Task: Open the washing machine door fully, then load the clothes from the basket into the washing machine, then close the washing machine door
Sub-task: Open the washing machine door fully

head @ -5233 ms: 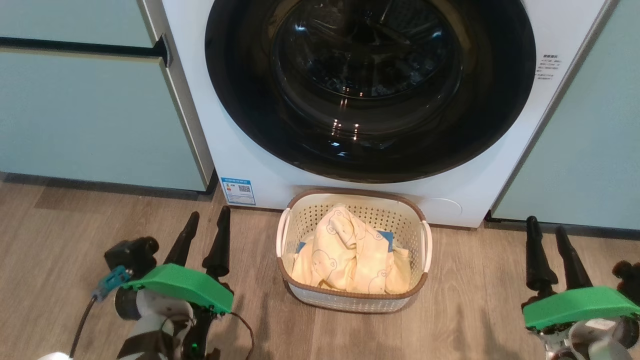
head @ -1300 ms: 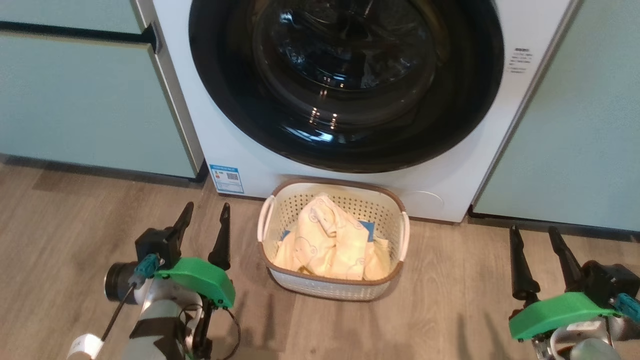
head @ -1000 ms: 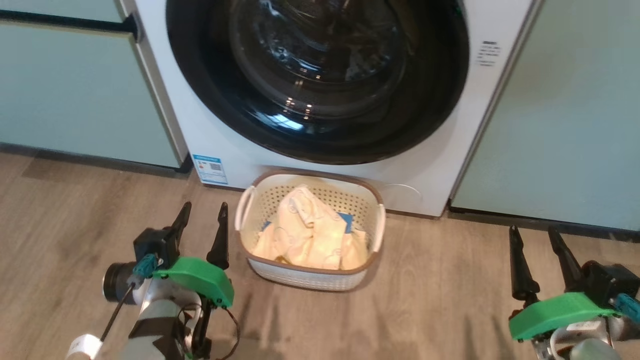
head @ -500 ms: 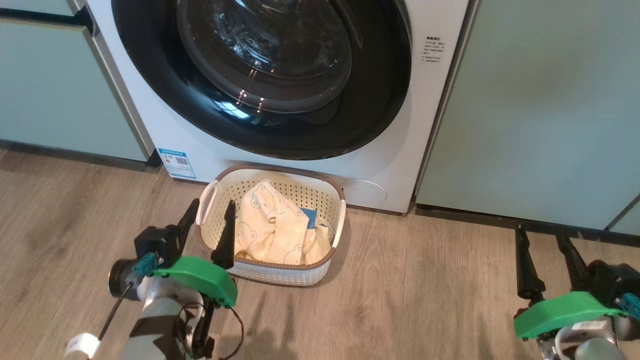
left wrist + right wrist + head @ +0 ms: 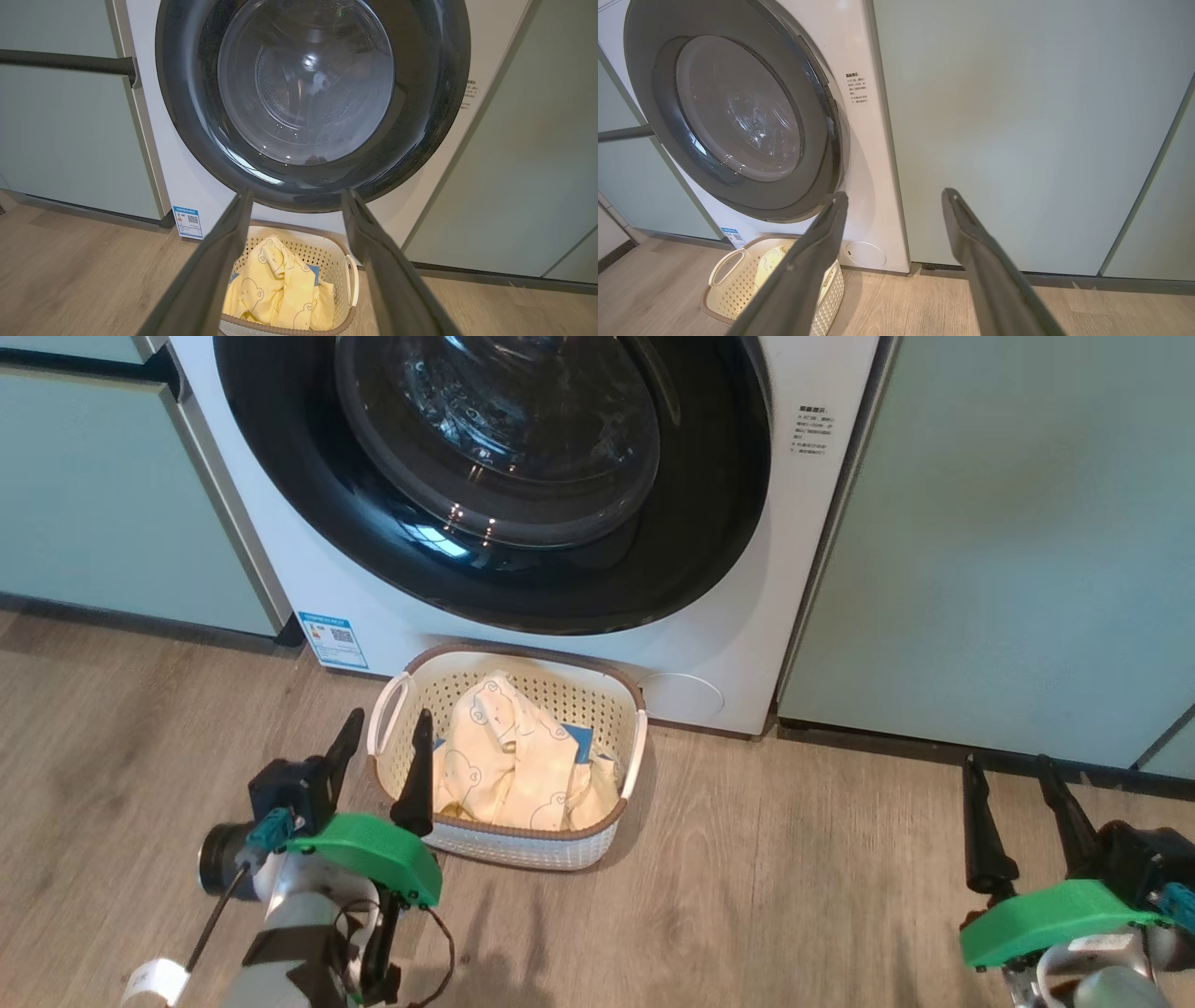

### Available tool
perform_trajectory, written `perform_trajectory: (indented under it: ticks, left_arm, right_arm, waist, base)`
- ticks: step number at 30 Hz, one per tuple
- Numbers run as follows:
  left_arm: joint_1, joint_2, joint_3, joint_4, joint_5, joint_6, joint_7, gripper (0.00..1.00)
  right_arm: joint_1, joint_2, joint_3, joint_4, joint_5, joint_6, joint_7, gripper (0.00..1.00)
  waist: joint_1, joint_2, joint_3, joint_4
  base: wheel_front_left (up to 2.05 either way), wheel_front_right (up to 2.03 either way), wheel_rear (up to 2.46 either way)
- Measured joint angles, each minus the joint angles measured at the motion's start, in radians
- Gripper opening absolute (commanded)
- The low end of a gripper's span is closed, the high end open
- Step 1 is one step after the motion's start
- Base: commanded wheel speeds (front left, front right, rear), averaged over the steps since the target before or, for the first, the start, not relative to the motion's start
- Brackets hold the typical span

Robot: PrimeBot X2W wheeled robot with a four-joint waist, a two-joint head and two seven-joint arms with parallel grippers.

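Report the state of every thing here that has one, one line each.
washing machine door: shut.
washing machine: closed, not yet loaded.
clothes: bundled inside the basket.
basket: upright on the floor, in front of the washing machine, holding the clothes.
left end effector: open, empty, by the basket's left handle.
right end effector: open, empty, well to the right of the basket.

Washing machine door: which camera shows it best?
Left wrist view: the washing machine door faces the camera almost whole, looking shut. The head view cuts off its upper part; the right wrist view sees it at a slant from the right.
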State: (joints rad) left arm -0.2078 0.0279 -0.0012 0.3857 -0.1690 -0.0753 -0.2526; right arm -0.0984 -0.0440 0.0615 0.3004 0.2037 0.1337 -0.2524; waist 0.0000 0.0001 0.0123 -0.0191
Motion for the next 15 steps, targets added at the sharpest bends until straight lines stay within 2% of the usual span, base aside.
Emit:
perform_trajectory:
  ticks: [15]
  left_arm:
    - [0.0,0.0,0.0,0.006,0.0,0.0,0.0,1.0]
  right_arm:
    - [0.0,0.0,0.002,-0.004,-0.001,0.0,0.0,1.0]
  waist:
    - [0.0,0.0,-0.004,0.003]
  base:
    - [0.0,0.0,0.0]
